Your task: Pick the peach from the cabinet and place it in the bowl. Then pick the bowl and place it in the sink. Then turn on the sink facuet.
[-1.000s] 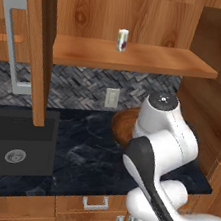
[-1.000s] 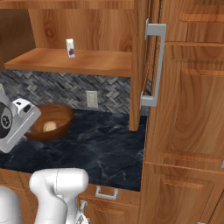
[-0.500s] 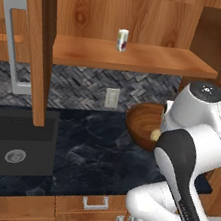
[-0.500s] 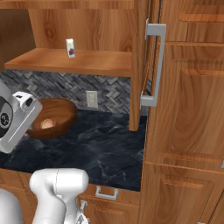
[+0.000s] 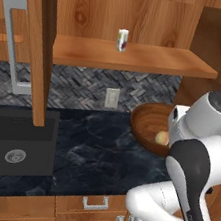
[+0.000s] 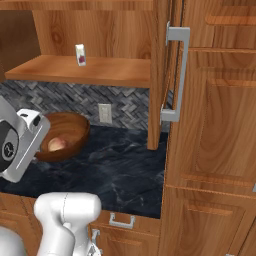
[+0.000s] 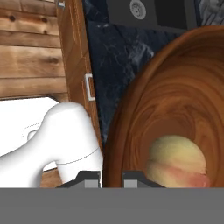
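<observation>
The two-finger gripper [image 7: 110, 178] pinches the rim of the round, shiny reddish-brown wooden bowl [image 7: 175, 92]. The bowl tips, its open side facing the camera. The small pinkish-yellow peach [image 7: 177, 164] sits inside, lower right of the hand view.

The bowl [image 5: 150, 126] sits tilted above the counter [image 5: 95, 155], near the backsplash, with the peach [image 5: 162, 137] inside it. The gripper [image 7: 111, 178] straddles the bowl's rim, 1 finger inside and 1 outside, clamped on it. The sink [image 5: 11, 142] is set into the counter well to the bowl's left. Above, the cabinet [image 5: 131, 55] shelf holds 1 small cylinder [image 5: 122, 40], standing upright. A wall outlet [image 5: 112, 97] lies on the backsplash between the shelf and the counter.
</observation>
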Available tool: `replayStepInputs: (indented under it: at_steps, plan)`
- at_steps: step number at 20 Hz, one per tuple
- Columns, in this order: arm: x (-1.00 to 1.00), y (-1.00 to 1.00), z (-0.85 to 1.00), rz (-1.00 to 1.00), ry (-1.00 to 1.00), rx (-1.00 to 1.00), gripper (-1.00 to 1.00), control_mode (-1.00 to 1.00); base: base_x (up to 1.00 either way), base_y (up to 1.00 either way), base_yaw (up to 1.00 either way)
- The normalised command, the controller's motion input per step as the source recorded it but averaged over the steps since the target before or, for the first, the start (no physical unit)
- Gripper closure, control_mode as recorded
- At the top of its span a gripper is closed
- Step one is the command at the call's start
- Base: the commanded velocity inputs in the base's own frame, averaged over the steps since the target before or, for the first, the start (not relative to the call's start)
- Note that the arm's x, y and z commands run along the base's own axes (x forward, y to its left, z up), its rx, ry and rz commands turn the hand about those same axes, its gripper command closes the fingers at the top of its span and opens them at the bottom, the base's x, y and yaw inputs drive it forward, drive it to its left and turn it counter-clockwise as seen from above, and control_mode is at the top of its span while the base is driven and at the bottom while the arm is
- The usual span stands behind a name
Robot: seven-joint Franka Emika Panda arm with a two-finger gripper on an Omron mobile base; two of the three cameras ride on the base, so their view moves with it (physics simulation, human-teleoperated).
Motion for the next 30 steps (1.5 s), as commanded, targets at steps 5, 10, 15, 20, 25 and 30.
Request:
replayStepInputs:
  at_steps: [5, 10, 15, 20, 25, 30]
  plan:
    - [-0.06, 0.00, 0.00, 0.00, 0.00, 0.00, 1.00, -1.00, 0.00, 0.00, 0.00]
    - [-0.09, 0.00, 0.00, 0.00, 0.00, 0.00, 1.00, 1.00, -0.69, 0.00, 0.00]
    - [0.00, 0.00, 0.00, 0.00, 0.00, 0.00, 1.00, 1.00, -1.00, 0.02, 0.00]
    - [0.00, 0.00, 0.00, 0.00, 0.00, 0.00, 1.00, 1.00, -0.86, 0.65, 0.00]
    - [0.00, 0.00, 0.00, 0.00, 0.00, 0.00, 1.00, 1.00, -0.28, 1.00, 0.00]
    - [0.00, 0.00, 0.00, 0.00, 0.00, 0.00, 1.00, 1.00, 0.05, 1.00, -0.02]
